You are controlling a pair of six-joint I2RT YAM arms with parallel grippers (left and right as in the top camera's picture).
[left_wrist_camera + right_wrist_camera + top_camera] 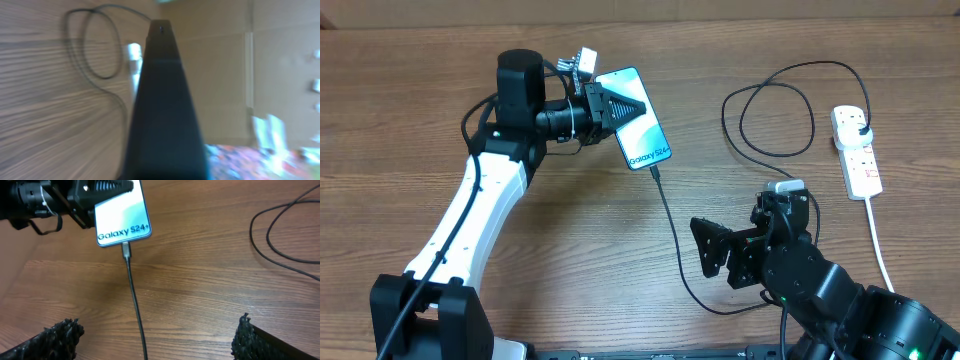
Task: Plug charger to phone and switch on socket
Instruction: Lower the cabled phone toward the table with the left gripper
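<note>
The phone has a light blue screen with "Galaxy S24+" text. It is held tilted off the table at the upper middle. My left gripper is shut on the phone's middle. The charger cable runs from its connector tip, seated in the phone's lower edge, down the table. It then loops to its black plug in the white socket strip. My right gripper is open and empty, its fingers high above the table, to the right of the cable. The left wrist view is blurred.
The strip's thick white cord runs down toward the table's front right. In the left wrist view a cable loop and the white strip show beyond a dark shape in the middle of the frame. A cardboard wall lines the far edge.
</note>
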